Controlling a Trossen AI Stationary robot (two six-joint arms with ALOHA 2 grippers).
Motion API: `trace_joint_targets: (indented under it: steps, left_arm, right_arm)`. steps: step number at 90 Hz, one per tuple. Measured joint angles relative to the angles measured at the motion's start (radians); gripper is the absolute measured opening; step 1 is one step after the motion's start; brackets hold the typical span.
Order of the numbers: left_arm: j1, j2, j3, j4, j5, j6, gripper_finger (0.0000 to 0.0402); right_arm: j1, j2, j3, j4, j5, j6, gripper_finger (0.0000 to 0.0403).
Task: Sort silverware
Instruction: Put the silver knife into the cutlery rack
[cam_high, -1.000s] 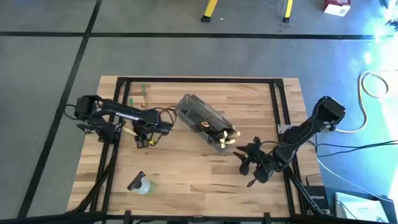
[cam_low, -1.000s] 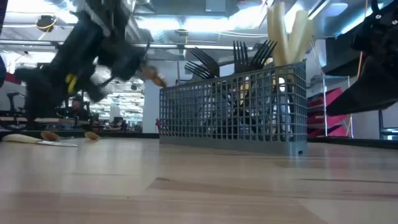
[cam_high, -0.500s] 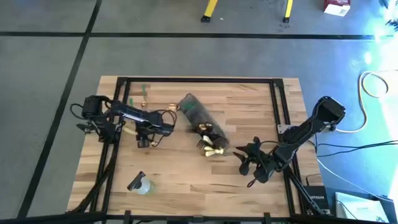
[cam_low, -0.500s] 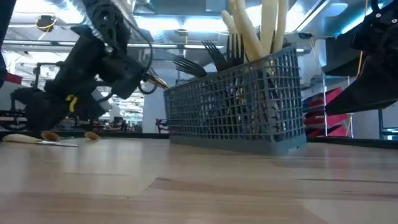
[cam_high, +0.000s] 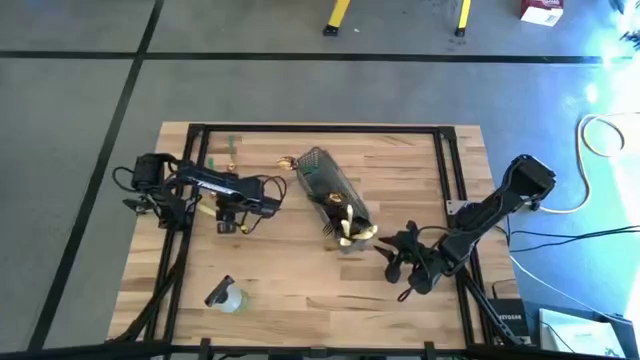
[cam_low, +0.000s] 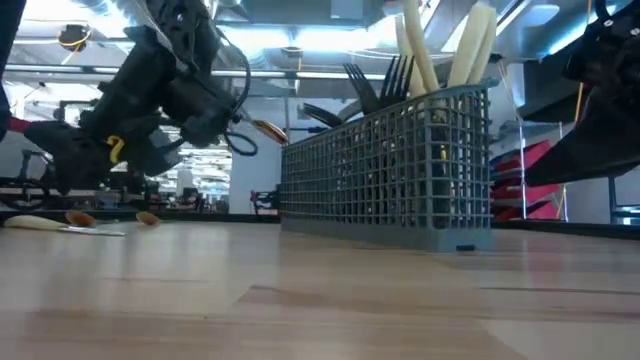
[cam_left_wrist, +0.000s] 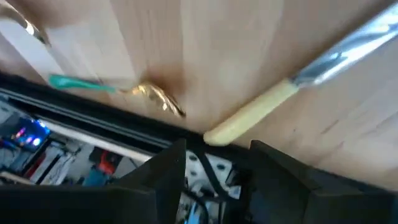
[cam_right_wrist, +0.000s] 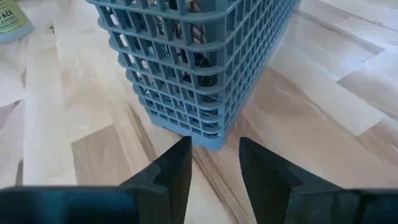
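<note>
the left gripper (cam_high: 232, 222) hovers over the left part of the desk (cam_high: 300, 290), well apart from the grey mesh basket (cam_high: 328, 188). in the left wrist view its two dark fingers (cam_left_wrist: 163, 177) stand spread with a gap between them and hold nothing. beyond them on the wood lie a green-handled utensil with a gold head (cam_left_wrist: 118, 91) and a pale tan-handled knife with a steel blade (cam_left_wrist: 292, 90), apart from each other.

the right gripper (cam_high: 397, 262) sits low at the right side of the desk, just beside the near corner of the basket. its fingers (cam_right_wrist: 174, 171) are parted and empty, with the basket's bottom corner (cam_right_wrist: 198, 138) showing between them; whether they touch it cannot be told.

the basket stands upright near the desk centre. pale tan utensils (cam_low: 440, 48) and black forks (cam_low: 375, 78) stick up out of it. a small clear bottle (cam_high: 226, 296) lies near the front left edge.
</note>
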Motion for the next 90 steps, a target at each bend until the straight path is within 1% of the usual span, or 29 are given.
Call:
trace_joint_targets:
  steps: [12, 25, 37, 49, 57, 69, 78, 90]
  left_arm:
    - [-0.019, 0.0, -0.055, 0.005, -0.001, -0.009, 0.0163]
    - [-0.026, 0.0, -0.108, 0.012, 0.0, 0.022, 0.0163]
    - [-0.005, 0.011, -0.11, 0.034, 0.058, 0.058, 0.0163]
    - [-0.005, 0.048, -0.11, 0.045, 0.111, 0.095, 0.0163]
    - [-0.016, 0.074, -0.11, 0.061, 0.129, 0.134, 0.0163]
    - [-0.027, 0.126, -0.11, 0.063, 0.127, 0.185, 0.0163]
    - [-0.027, 0.17, -0.11, 0.066, 0.104, 0.188, 0.0163]
    - [-0.025, 0.225, -0.109, 0.077, 0.103, 0.193, 0.0163]
  right_arm:
    - [0.0, 0.0, 0.0, 0.0, -0.001, 0.0, 0.0117]
    - [0.0, 0.0, 0.0, -0.001, -0.001, -0.008, 0.0117]
    - [0.0, 0.0, 0.0, 0.0, -0.001, -0.019, 0.0117]
    - [0.0, 0.0, 0.0, 0.004, -0.001, -0.019, 0.0117]
    - [0.0, 0.0, 0.0, 0.006, -0.001, -0.019, 0.0117]
    - [0.0, 0.002, 0.0, 0.006, -0.001, -0.024, 0.0117]
    - [0.0, 0.002, 0.0, 0.005, -0.001, -0.026, 0.0117]
    - [0.0, 0.002, 0.0, 0.0, -0.001, -0.027, 0.0117]
